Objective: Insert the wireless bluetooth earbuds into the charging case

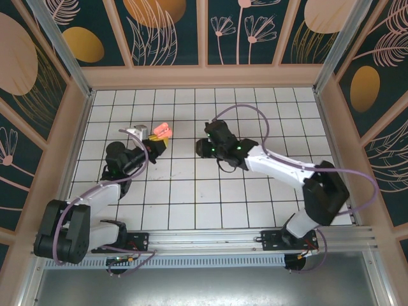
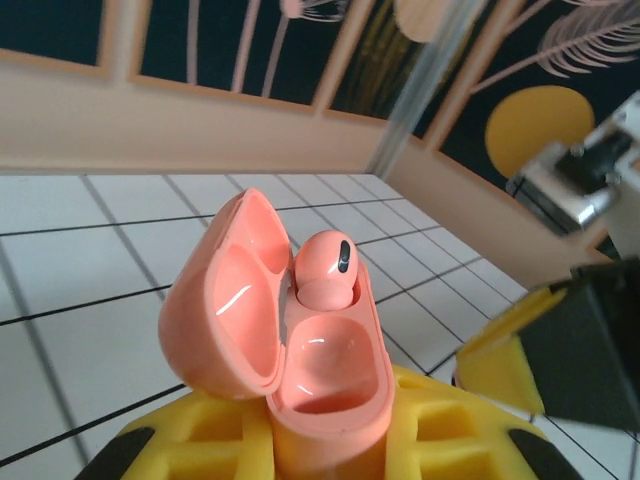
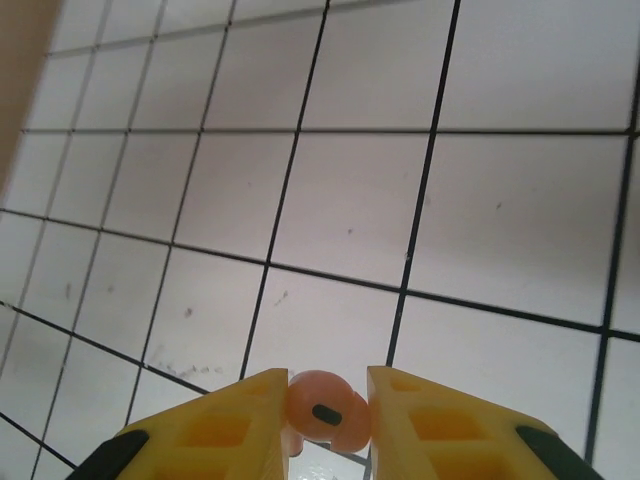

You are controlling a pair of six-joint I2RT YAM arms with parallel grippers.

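Left end effector (image 2: 330, 445) clamped on the open case (image 2: 330, 370), one earbud (image 2: 325, 265) seated inside. Right end effector (image 3: 328, 420), right of case, clamped on second earbud (image 3: 325, 405); tiled counter (image 1: 185, 167) lies between.

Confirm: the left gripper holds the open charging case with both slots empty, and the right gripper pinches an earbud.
One slot is filled. The left wrist view shows an earbud seated in the far slot of the charging case; the near slot is empty. Otherwise right: the left gripper holds the open case and the right gripper pinches the other earbud.
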